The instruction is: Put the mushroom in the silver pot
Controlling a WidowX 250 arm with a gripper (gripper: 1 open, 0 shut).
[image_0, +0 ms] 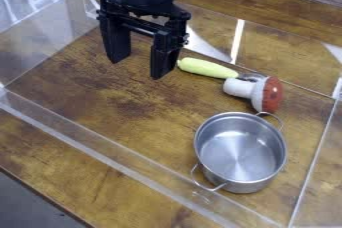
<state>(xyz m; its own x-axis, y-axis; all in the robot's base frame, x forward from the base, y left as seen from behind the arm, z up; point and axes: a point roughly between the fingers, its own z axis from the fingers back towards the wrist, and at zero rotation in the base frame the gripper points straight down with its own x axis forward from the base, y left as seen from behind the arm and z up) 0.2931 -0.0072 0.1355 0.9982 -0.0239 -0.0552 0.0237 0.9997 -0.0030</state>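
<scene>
The mushroom (259,90) lies on its side on the wooden table (94,87), its red-brown cap turned to the right and its short white stem to the left. The stem end sits just beside, perhaps touching, the tip of a long yellow-green vegetable (207,68) that stretches away to the left. Nearer the camera and a little left of the mushroom stands the silver pot (241,151), upright, with nothing inside it and a small loop handle showing at its lower left rim; mushroom and pot are near each other but apart. To the upper left, well apart from the mushroom, the black gripper (142,55) points down over the table with its two fingers spread wide and nothing between them. Clear plastic walls (127,157) fence the table's edges.
</scene>
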